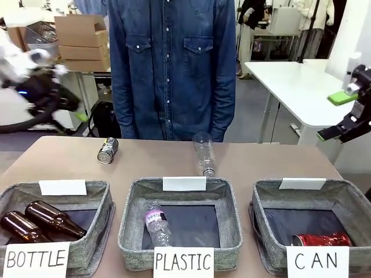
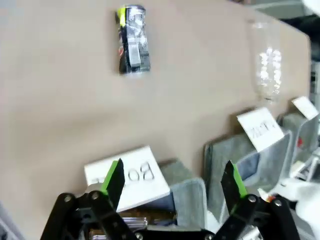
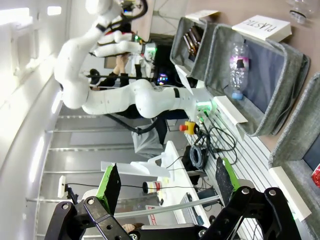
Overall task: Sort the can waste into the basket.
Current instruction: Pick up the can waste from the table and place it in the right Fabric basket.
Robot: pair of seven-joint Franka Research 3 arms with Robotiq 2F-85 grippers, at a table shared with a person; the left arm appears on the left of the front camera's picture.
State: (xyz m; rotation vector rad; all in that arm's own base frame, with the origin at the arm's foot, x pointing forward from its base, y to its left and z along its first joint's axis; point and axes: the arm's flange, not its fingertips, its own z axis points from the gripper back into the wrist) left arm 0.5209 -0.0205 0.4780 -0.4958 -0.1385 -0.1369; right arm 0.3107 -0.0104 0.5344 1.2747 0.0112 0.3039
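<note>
Cans sit apart as we hold left fingers and right fingers open and empty: the red can lies in the CAN basket, partly hidden behind its sign, while the dark can, likely light, thin-walled and rollable, lies sideways on the table, best gripped across its middle.

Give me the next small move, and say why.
Probably bring the open left gripper down over the dark can. The can lies on its side on the table, on that arm's side, and the gripper holds nothing. The red can already lies in the CAN basket.
</note>
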